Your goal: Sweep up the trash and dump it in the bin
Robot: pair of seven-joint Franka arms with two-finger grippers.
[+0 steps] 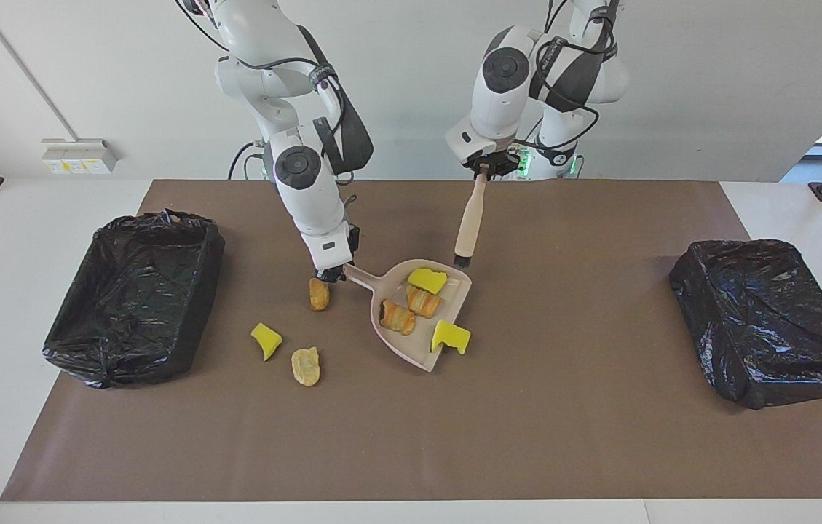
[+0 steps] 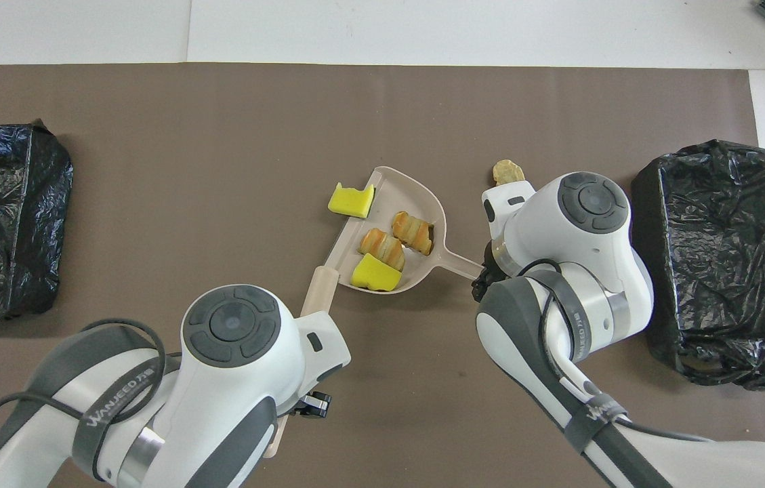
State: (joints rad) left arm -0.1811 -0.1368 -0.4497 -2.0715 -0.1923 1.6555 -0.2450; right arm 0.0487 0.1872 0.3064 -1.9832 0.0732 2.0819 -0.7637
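Note:
My right gripper [image 1: 330, 275] is shut on the handle of the pale pink dustpan [image 1: 402, 348] in the middle of the brown mat. In the pan lie a yellow sponge chunk [image 1: 427, 280] and two striped croissant pieces [image 1: 424, 300]. A second yellow chunk [image 1: 451, 337] hangs on its open lip. Loose trash lies toward the right arm's end: a brown lump [image 1: 319, 293] beside the gripper, a yellow chunk [image 1: 266, 340] and a tan lump [image 1: 306, 366]. My left gripper [image 1: 484, 167] is shut on a wooden brush [image 1: 470, 218], whose bristles hang by the pan's wall.
A black-lined bin [image 1: 134, 298] stands at the right arm's end of the mat. Another black-lined bin [image 1: 767, 320] stands at the left arm's end. In the overhead view the right arm covers part of the loose trash; only the tan lump [image 2: 507, 172] shows.

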